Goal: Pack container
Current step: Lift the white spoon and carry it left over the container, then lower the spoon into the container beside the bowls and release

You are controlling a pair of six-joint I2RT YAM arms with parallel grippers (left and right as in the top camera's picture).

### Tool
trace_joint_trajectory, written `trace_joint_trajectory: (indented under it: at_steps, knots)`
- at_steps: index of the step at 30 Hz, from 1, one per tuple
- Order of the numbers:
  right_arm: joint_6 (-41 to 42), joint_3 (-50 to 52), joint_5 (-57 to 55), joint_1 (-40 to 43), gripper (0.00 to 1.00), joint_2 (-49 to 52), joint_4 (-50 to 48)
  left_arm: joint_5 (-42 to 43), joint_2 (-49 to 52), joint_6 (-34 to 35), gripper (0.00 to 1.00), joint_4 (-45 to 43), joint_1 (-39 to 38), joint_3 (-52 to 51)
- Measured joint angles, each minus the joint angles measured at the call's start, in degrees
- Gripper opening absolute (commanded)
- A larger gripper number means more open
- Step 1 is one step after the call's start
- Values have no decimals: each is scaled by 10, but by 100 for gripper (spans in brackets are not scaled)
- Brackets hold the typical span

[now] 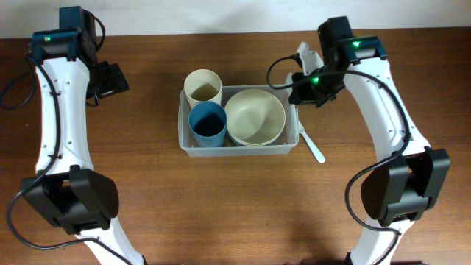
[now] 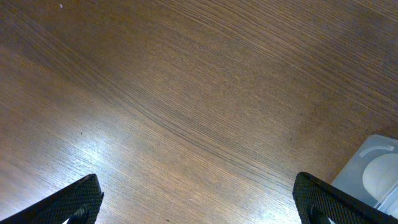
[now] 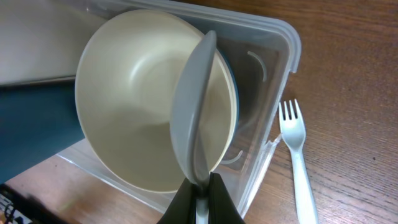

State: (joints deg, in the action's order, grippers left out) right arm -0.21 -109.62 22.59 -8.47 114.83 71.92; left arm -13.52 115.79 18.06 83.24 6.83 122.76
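Note:
The clear rectangular container (image 1: 184,140) stands mid-table and holds a cream cup (image 1: 203,88), a blue cup (image 1: 207,123) and a cream bowl (image 1: 255,116). My right gripper (image 1: 300,73) hovers by its far right corner, shut on a white plastic spoon (image 1: 304,53). In the right wrist view the spoon (image 3: 193,106) sticks out edge-on from the right gripper (image 3: 200,193), over the bowl (image 3: 130,99) and the container's rim (image 3: 286,37). My left gripper (image 1: 110,79) is open and holds nothing, well left of the container. In its own view the left gripper (image 2: 199,205) looks at bare wood, with the container's corner (image 2: 373,171) at the lower right.
A white plastic fork (image 1: 311,143) lies on the table just right of the container, its tines (image 3: 289,115) pointing away in the right wrist view. The wooden tabletop (image 1: 147,206) surrounds the container on all sides.

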Motion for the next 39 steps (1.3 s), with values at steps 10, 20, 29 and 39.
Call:
trace_joint_trajectory:
  at_steps: [10,20,29,39]
  knots:
    - [2,2,-16,-2,4,0,-14,0,0,0,100,0,0,0]
    - [3,61,-17,-2,6,0,-52,0,0,0,100,0,0,0]
    - [4,64,-18,-2,34,0,-58,0,0,0,100,0,0,0]
    - [5,56,-20,0,40,0,-25,0,0,0,100,0,0,0]
